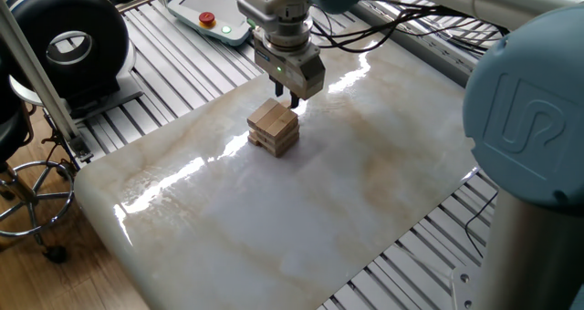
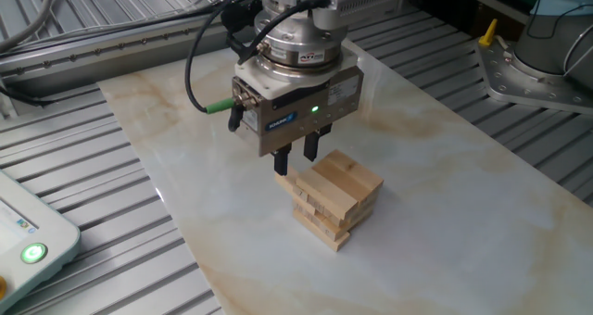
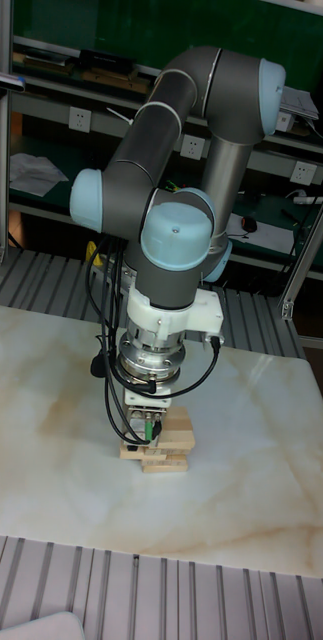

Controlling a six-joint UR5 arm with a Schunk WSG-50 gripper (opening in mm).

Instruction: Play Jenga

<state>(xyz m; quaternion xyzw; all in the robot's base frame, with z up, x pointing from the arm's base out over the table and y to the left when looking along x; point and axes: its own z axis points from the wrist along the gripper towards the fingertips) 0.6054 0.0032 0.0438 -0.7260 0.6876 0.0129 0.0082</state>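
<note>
The Jenga stack (image 1: 274,128) (image 2: 334,199) (image 3: 167,446) is a small pile of light tan wooden blocks in crosswise layers on the marble slab. My gripper (image 1: 294,99) (image 2: 296,157) (image 3: 146,436) points straight down at the stack's far end. Its fingertips are about level with the top layer. The two dark fingers (image 2: 312,146) stand a narrow gap apart with nothing between them. One fingertip hangs just over the end of a block that sticks out of the top layers. I cannot tell whether it touches the wood.
The marble slab (image 1: 274,210) lies on a ribbed aluminium table (image 2: 102,232). A teach pendant (image 1: 212,16) with a green light (image 2: 32,250) lies by the slab. A black round unit (image 1: 68,41) and a stool (image 1: 23,178) stand off the table.
</note>
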